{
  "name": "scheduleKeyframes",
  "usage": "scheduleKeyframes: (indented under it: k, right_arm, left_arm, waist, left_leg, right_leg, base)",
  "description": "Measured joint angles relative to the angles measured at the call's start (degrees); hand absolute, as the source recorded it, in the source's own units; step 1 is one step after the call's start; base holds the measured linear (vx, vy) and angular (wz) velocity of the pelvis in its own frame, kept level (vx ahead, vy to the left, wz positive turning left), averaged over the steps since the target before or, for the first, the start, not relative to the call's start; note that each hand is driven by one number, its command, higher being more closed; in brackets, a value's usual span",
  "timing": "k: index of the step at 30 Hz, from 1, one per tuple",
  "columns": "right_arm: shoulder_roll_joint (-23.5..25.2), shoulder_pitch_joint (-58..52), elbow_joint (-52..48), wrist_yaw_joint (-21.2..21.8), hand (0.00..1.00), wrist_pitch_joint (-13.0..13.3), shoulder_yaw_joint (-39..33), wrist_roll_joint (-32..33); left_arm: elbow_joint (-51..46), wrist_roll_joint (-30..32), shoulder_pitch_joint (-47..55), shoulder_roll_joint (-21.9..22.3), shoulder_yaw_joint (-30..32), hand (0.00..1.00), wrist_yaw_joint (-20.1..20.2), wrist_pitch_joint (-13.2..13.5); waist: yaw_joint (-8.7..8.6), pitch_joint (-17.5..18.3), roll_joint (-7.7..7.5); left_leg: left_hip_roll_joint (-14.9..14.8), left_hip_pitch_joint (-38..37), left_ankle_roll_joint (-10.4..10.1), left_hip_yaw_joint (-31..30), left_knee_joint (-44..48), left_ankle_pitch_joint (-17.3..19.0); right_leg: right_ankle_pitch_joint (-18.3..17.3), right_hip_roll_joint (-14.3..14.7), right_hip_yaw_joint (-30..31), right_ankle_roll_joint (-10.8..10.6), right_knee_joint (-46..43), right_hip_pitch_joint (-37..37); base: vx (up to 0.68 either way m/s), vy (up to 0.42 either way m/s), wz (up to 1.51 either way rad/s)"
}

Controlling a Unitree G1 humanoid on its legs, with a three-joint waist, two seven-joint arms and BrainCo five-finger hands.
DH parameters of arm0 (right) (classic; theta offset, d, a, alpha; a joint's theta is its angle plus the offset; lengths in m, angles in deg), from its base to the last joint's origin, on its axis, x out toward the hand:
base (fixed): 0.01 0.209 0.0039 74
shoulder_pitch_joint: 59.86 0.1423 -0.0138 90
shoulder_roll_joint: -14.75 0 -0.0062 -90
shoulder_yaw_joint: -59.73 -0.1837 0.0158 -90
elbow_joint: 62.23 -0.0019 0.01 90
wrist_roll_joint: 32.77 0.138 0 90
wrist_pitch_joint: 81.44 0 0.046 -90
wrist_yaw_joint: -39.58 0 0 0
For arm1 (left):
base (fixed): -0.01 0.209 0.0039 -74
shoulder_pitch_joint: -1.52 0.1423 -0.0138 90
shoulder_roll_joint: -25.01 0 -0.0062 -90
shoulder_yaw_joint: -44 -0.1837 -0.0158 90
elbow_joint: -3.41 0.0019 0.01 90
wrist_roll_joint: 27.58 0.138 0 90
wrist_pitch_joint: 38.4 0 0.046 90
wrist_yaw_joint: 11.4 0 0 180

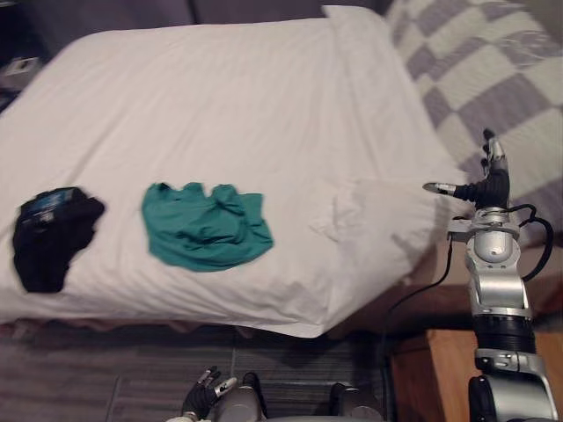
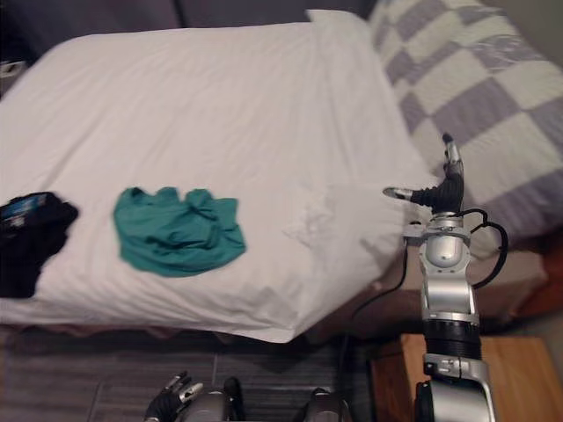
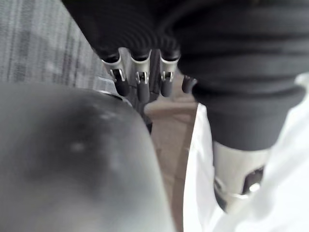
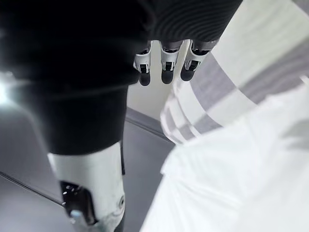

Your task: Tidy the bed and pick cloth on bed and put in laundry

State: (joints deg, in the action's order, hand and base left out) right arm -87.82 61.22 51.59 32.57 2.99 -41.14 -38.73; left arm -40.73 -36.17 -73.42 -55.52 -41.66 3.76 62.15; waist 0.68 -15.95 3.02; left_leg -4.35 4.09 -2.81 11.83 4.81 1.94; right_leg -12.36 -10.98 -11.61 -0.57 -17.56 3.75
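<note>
A crumpled teal cloth [image 1: 206, 225] lies on the white bed sheet [image 1: 220, 97] near the bed's front edge. Left of it sits a black garment [image 1: 51, 236] at the bed's left corner. My right hand [image 1: 489, 180] is raised by the bed's right front corner, beside the crumpled white sheet [image 1: 378, 224], with straight fingers and the thumb out, holding nothing. My left hand [image 1: 204, 394] hangs low below the bed's front edge, over the floor, its fingers relaxed and empty. In the wrist views the left hand's fingers [image 3: 140, 82] and the right hand's fingers [image 4: 164, 65] hold nothing.
A grey-and-white checked blanket [image 1: 484, 70] covers the bed's right side. A wooden nightstand [image 1: 431, 378] stands at the lower right, by my right arm. Dark plank floor runs along the bed's front.
</note>
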Motion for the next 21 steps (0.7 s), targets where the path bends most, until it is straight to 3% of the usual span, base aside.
scheduleKeyframes:
  k: [1,5,6,11,16,19,21]
  right_arm:
    - [-1.42,4.96,3.80,0.30,0.00,-0.70,1.26,-0.37]
    - [-6.76,19.60,11.30,0.45,0.00,-1.68,3.93,-0.29]
    - [-8.81,23.13,13.07,0.52,1.00,-1.87,5.50,-0.24]
    - [-12.91,29.91,18.72,0.72,1.00,-4.53,11.85,-0.17]
    - [-16.52,33.93,21.25,2.59,1.00,-5.69,16.02,-0.13]
    - [-17.66,33.98,21.34,4.64,1.00,-3.96,16.42,5.21]
    - [-17.47,31.88,19.94,5.13,1.00,-1.06,15.43,10.00]
  left_arm:
    - [-0.12,-0.22,-1.54,-0.45,-0.93,0.00,-0.15,-0.04]
    - [-1.50,-0.90,-6.92,-1.50,-3.79,0.00,-0.25,-0.23]
    - [-2.05,-1.70,-8.31,-1.57,-4.52,0.00,-0.26,-0.25]
    - [-2.99,-2.92,-12.37,-1.89,-10.65,0.00,-1.23,-0.44]
    - [-3.82,-4.37,-13.40,-2.63,-14.64,0.00,-1.38,-0.98]
    - [-5.27,-5.16,-13.68,-3.90,-15.16,0.00,-1.34,-1.40]
    - [-5.96,-5.15,-13.68,-4.48,-14.99,0.00,-1.34,-1.50]
  waist:
    - [-0.04,-1.95,0.65]
    - [0.11,-7.72,3.15]
    - [0.21,-8.91,4.05]
    - [1.81,-10.89,7.03]
    - [1.85,-11.16,8.02]
    - [1.50,-11.15,8.05]
    - [1.23,-11.15,8.05]
  left_leg:
    - [0.69,0.84,0.05,0.00,-2.49,-1.93]
    - [1.39,4.99,0.46,-0.56,-8.84,-8.40]
    - [1.42,6.35,0.58,-0.91,-10.70,-10.10]
    - [1.71,11.25,1.14,-1.61,-10.78,-12.12]
    - [1.84,12.71,0.79,-1.86,-10.77,-12.37]
    - [1.77,12.61,0.28,-2.12,-10.77,-12.71]
    - [1.48,11.77,0.17,-1.89,-10.77,-12.79]
  right_leg:
    - [1.08,-0.36,-0.13,-0.99,1.00,1.69]
    - [4.81,-0.10,-0.99,-1.18,3.62,7.22]
    - [5.69,0.03,-1.56,-1.06,4.06,8.95]
    - [6.87,-0.21,-2.50,-0.27,4.02,13.56]
    - [7.38,-0.33,-2.98,-0.04,4.78,14.63]
    - [7.60,-0.20,-3.30,0.03,5.34,14.15]
    - [8.10,0.18,-3.28,0.15,6.31,12.95]
  base:
    - [-0.10,0.127,0.18]
    - [-0.10,0.096,0.17]
    - [-0.07,0.057,0.24]
    - [0.01,0.006,0.09]
    - [0.06,-0.011,0.03]
    - [0.02,-0.013,0.02]
    - [0.02,-0.028,-0.06]
